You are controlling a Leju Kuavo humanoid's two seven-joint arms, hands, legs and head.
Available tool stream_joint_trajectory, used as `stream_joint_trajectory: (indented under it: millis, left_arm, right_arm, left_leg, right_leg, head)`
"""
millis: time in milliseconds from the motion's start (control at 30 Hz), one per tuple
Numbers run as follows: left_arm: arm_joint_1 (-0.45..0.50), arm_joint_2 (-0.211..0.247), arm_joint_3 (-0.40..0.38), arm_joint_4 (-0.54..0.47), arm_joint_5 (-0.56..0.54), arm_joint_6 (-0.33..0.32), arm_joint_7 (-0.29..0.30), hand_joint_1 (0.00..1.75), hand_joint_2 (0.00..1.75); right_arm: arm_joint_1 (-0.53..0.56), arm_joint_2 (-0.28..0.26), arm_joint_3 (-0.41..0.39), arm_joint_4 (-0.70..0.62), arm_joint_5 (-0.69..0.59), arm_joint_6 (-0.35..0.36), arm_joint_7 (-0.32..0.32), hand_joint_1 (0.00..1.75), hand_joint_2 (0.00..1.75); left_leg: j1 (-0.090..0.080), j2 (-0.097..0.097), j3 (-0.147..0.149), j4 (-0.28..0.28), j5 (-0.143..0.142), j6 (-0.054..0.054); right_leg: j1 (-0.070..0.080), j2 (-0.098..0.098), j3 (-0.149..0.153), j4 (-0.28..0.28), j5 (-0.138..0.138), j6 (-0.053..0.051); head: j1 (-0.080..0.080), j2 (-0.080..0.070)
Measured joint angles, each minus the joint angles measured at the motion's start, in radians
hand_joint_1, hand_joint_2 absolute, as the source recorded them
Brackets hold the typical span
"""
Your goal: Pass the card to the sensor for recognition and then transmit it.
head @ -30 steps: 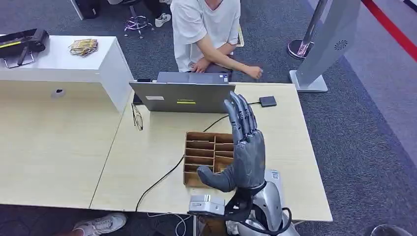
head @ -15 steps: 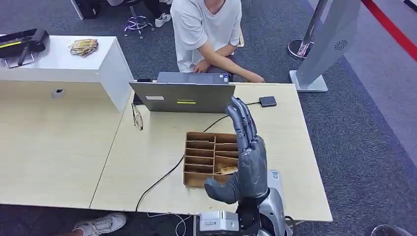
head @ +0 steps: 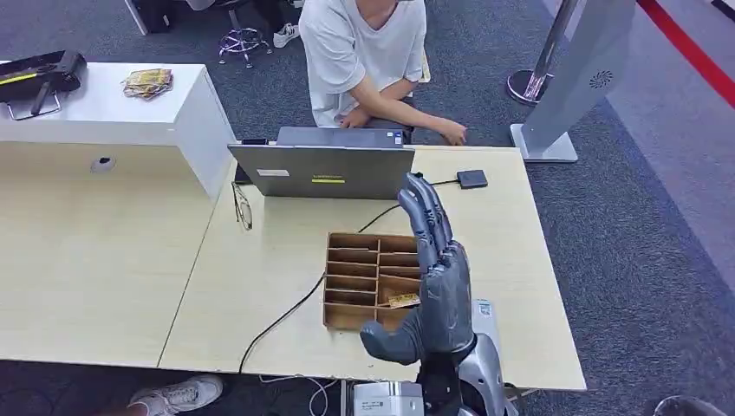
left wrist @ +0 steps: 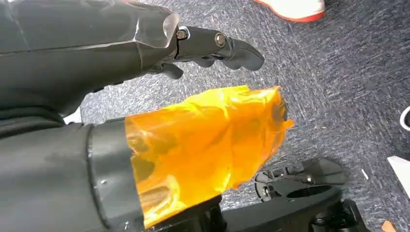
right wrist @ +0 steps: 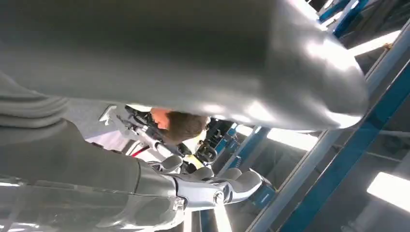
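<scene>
Light wooden table (head: 260, 286) carries a brown wooden divided tray (head: 364, 276) with a small card (head: 403, 301) inside, and the right robot hand (head: 433, 277) stands above the tray, fingers straight and holding nothing.

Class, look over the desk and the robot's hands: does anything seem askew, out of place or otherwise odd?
Yes. In the wooden organiser, one card lies tilted across its slot. The left hand has orange film wrapped around its thumb. The raised right hand holds nothing.
</scene>
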Motion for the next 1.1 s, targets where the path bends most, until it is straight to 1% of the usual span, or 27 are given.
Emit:
stream_joint_trajectory:
  millis: [467,800,833,1100]
  left_arm:
    - [0.001,0.000,0.002,0.000,0.004,0.000,-0.001,0.00,0.00]
    - [0.002,0.000,0.010,0.000,0.007,0.000,-0.003,0.00,0.00]
    - [0.002,0.000,0.010,0.000,0.008,0.000,-0.003,0.00,0.00]
    - [0.002,0.000,0.010,0.000,0.008,0.000,-0.003,0.00,0.00]
  right_arm:
    - [0.006,-0.008,0.008,0.003,-0.003,0.009,-0.002,0.00,0.00]
    - [0.021,-0.018,0.023,0.031,0.012,0.012,-0.001,0.00,0.00]
    - [0.023,-0.019,0.024,0.033,0.014,0.014,-0.001,0.00,1.75]
    - [0.039,-0.025,0.031,0.069,0.024,0.013,0.000,0.00,1.75]
  left_leg:
    - [0.000,0.000,0.000,0.000,0.000,0.000]
    - [0.000,0.000,0.000,0.000,0.000,0.000]
    - [0.000,0.000,0.000,0.000,0.000,0.000]
    - [0.000,0.000,0.000,0.000,0.000,0.000]
  right_leg:
    - [0.000,0.000,0.000,0.000,0.000,0.000]
    - [0.000,0.000,0.000,0.000,0.000,0.000]
    - [0.000,0.000,0.000,0.000,0.000,0.000]
    - [0.000,0.000,0.000,0.000,0.000,0.000]
  head:
    - [0.000,0.000]
    - [0.000,0.000]
    - [0.000,0.000]
    - [0.000,0.000]
